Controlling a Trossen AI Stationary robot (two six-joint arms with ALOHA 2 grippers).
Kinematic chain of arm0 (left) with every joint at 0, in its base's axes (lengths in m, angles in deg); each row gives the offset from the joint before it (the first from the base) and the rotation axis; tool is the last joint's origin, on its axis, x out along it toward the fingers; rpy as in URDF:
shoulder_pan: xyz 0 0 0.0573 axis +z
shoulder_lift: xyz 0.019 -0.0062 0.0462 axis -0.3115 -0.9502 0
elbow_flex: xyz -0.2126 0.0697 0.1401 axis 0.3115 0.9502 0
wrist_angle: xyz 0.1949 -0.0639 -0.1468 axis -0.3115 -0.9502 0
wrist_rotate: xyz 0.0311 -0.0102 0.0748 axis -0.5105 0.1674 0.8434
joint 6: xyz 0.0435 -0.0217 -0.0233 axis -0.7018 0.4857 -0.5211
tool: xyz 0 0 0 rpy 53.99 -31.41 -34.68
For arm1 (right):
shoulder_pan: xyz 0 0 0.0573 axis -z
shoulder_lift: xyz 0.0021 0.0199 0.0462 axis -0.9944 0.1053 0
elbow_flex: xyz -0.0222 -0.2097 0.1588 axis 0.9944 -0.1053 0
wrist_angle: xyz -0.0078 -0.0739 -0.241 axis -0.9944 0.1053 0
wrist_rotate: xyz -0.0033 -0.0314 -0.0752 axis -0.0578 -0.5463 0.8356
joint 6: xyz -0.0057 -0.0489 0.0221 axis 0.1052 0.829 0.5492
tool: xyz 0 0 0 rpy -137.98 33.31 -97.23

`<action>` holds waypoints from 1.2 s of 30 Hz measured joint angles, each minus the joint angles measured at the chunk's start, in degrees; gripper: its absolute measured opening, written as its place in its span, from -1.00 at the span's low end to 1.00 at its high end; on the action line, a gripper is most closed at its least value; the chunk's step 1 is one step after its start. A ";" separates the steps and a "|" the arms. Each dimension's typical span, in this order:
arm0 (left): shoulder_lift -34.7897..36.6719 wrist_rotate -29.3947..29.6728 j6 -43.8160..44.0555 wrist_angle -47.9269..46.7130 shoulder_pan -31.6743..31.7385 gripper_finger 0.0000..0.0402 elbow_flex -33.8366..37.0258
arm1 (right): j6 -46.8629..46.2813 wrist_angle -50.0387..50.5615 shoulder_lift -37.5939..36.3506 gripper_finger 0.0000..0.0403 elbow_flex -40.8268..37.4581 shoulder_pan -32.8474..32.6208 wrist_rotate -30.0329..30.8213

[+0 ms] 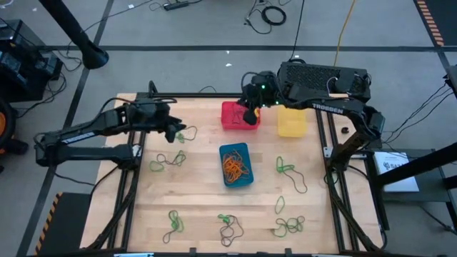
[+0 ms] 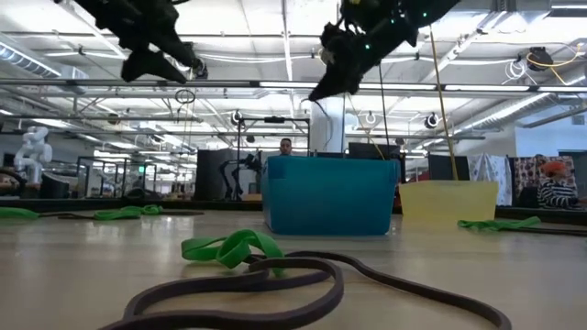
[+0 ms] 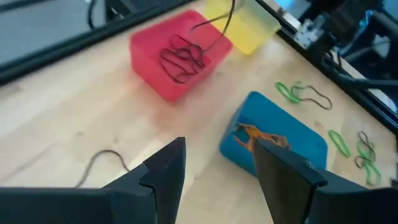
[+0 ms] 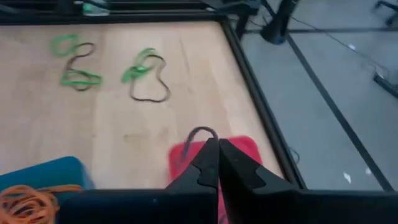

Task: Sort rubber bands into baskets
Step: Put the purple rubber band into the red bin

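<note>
While the right claw (image 1: 249, 114) grips a dark rubber band (image 4: 200, 133) over the red basket (image 1: 233, 118), the left claw (image 1: 173, 133) hangs open above the counter (image 1: 200, 193).

Dark bands already lie in the red basket, orange ones fill the blue basket (image 1: 236, 165) at the counter's middle, and the yellow basket (image 1: 291, 123) stands just beside the red. Green and dark loops (image 1: 166, 161) are scattered across the wood, near and far from the 3 baskets.
</note>
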 joint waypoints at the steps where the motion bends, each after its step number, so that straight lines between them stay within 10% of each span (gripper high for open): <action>1: 0.47 0.54 -0.01 -0.26 -0.03 -0.05 0.00 | -0.44 0.20 0.15 -1.00 0.00 0.71 0.02; 23: 1.15 0.78 -2.73 -5.15 -0.06 -0.05 0.04 | -11.87 0.82 11.61 -0.98 0.01 3.32 4.82; 36: 1.12 0.24 -7.91 -5.06 -2.58 -0.05 0.04 | -16.50 8.19 9.29 -0.36 0.04 3.29 10.38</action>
